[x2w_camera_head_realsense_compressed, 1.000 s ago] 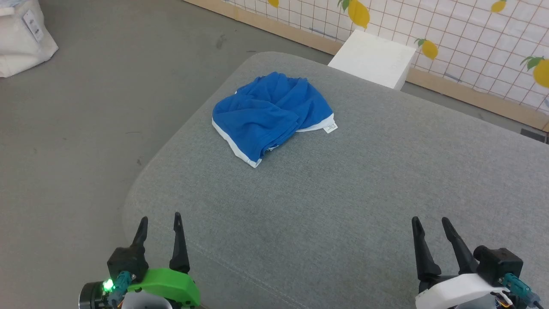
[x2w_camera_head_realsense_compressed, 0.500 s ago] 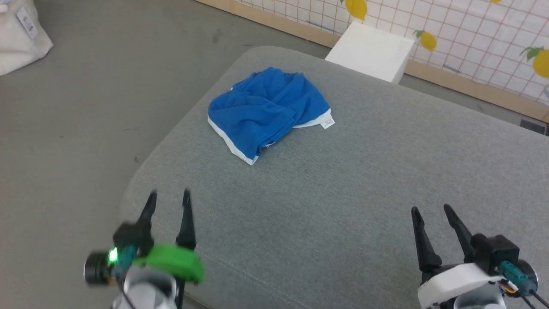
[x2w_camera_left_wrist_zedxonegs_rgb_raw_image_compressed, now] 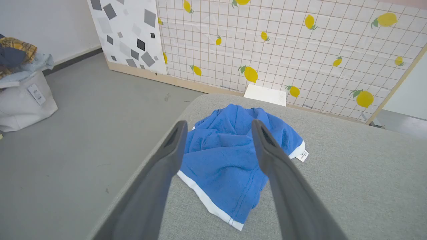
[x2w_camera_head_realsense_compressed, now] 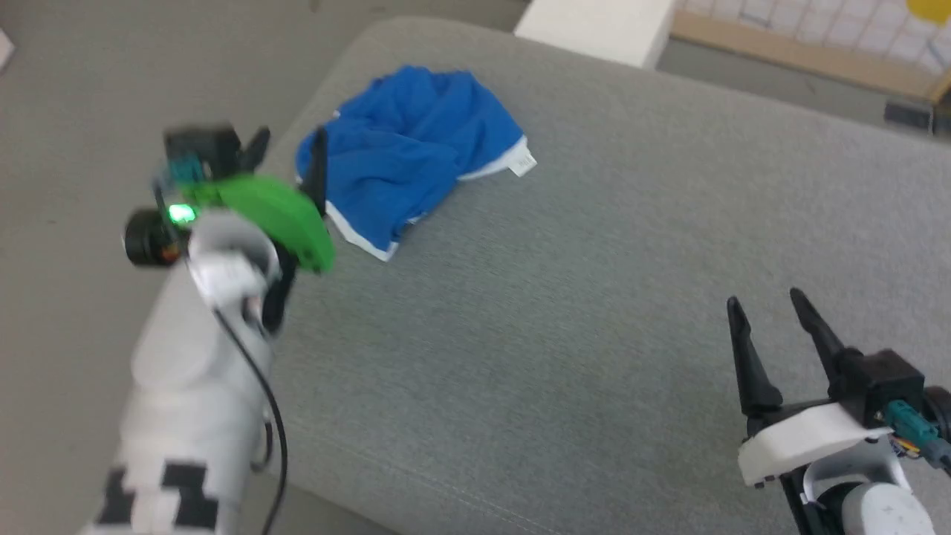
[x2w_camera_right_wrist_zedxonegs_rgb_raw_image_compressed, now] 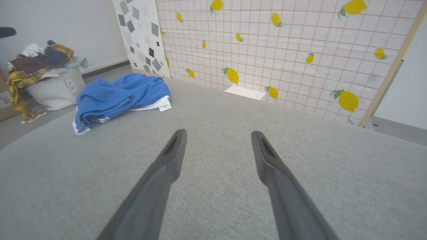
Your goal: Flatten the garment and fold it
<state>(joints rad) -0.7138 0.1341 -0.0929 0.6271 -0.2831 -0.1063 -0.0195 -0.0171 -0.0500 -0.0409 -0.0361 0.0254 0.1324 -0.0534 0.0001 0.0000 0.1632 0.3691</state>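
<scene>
The garment (x2w_camera_head_realsense_compressed: 405,152) is seen crumpled in a heap near the far left corner of the grey cushion (x2w_camera_head_realsense_compressed: 579,312). The left gripper (x2w_camera_head_realsense_compressed: 291,137) is held spread just beside it, nothing pinched; the right gripper (x2w_camera_head_realsense_compressed: 764,297) is spread too, well apart. Bunched layers could be pinched together, or the heap dragged off the nearby edge.

- The garment (x2w_camera_head_realsense_compressed: 405,152) is a pair of bright blue soft shorts, crumpled into a loose heap rather than spread flat.
- It lies on the grey padded surface (x2w_camera_head_realsense_compressed: 594,297), at the far left, close to the rounded left edge.
- A white band (x2w_camera_head_realsense_compressed: 355,234) runs along its near left edge, and thick folds bunch across the middle.
- A small white label (x2w_camera_head_realsense_compressed: 524,163) sticks out flat at its right side.
</scene>
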